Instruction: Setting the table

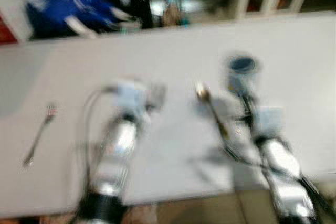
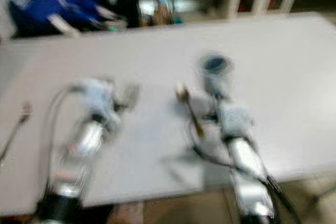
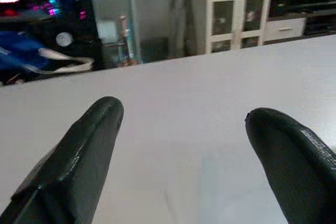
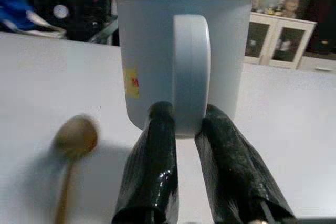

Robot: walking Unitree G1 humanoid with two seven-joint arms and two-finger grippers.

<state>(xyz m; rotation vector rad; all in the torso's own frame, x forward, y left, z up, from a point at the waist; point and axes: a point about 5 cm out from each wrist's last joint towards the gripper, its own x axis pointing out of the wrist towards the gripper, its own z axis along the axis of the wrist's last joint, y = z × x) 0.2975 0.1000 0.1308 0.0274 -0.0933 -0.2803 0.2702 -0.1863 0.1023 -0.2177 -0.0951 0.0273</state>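
Right gripper (image 4: 181, 124) pinches mug (image 4: 157, 51) handle, frame center; metal spoon (image 4: 73, 140) lower left. Left gripper (image 3: 181, 121) spread over white table (image 3: 210, 77). Fork (image 1: 38, 136) far left.

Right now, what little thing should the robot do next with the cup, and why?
Probably lower the mug onto the white table beside the metal spoon and let go. The right gripper pinches its handle, seemingly just above the table. The fork already lies there, and the left gripper is open with nothing in it.
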